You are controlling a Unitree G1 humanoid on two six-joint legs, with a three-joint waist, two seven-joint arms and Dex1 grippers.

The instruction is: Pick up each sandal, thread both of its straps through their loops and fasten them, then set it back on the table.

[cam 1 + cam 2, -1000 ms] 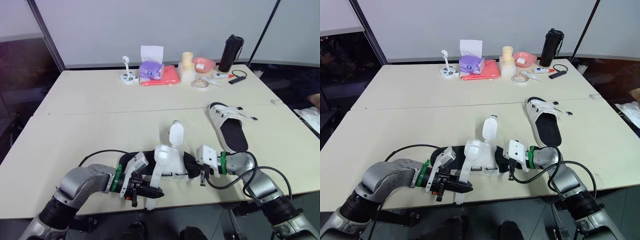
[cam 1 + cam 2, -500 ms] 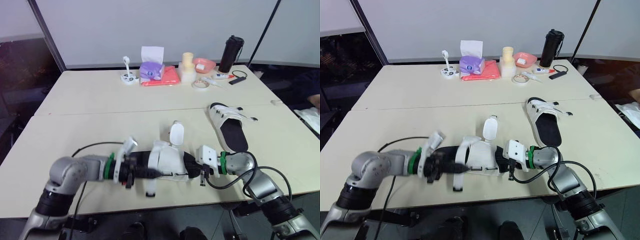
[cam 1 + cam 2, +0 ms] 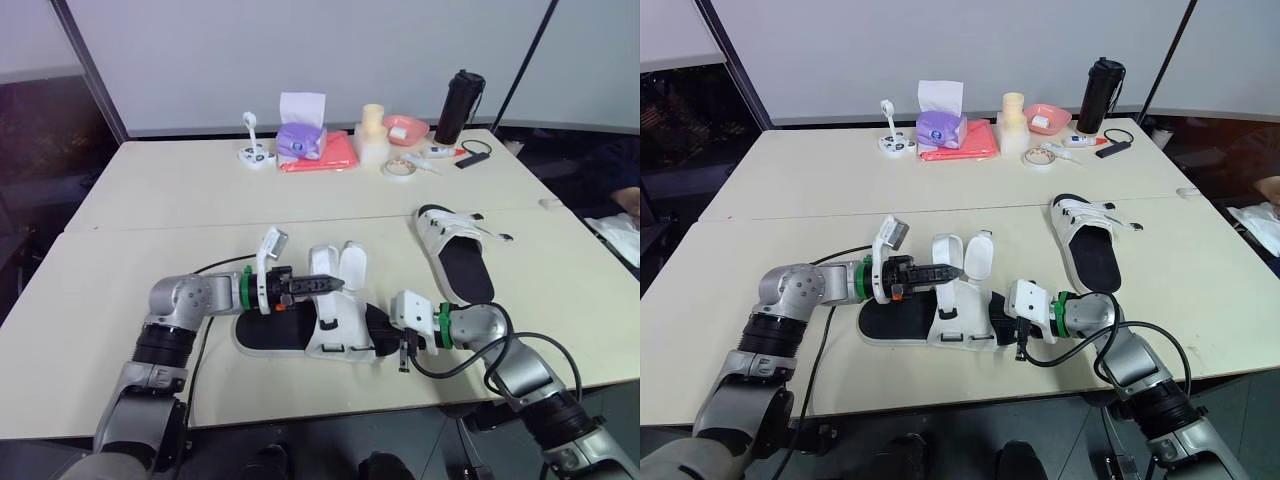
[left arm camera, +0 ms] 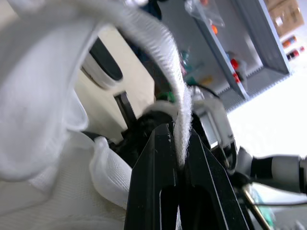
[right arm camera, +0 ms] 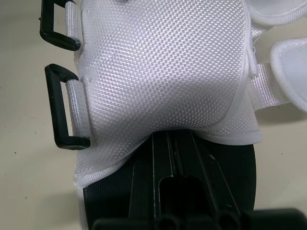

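A: Where is the sandal it is working on?

B: The sandal (image 3: 330, 330) lies flat on the desk (image 3: 200, 200), close to the front edge and between the two arms. The other sandal (image 3: 455, 255) sits well apart, toward the right edge. Whether that one is fastened cannot be told.

A: And the left gripper?

B: The left gripper (image 3: 335, 284) has its fingers (image 4: 158, 163) pinching one strap (image 3: 322, 262), which stands up above the sole (image 3: 268, 336). That is probably so the free end can be steered across to a loop.

A: What is the right one for, then?

B: The right gripper (image 3: 392, 335) reaches in from the end of the sandal nearer the right edge. Its fingers (image 5: 192, 163) lie pressed together on the black sole, tucked under the white upper (image 5: 163, 72). That looks like a hold-down, so a tug on the strap will not drag the sandal along the desk.

A: Anything threaded yet?

B: No. The two black loops (image 5: 60, 108) stick out from the side of the upper, both empty. The second strap (image 3: 352, 268) stands loose just beside the held one. Both straps are left to do.
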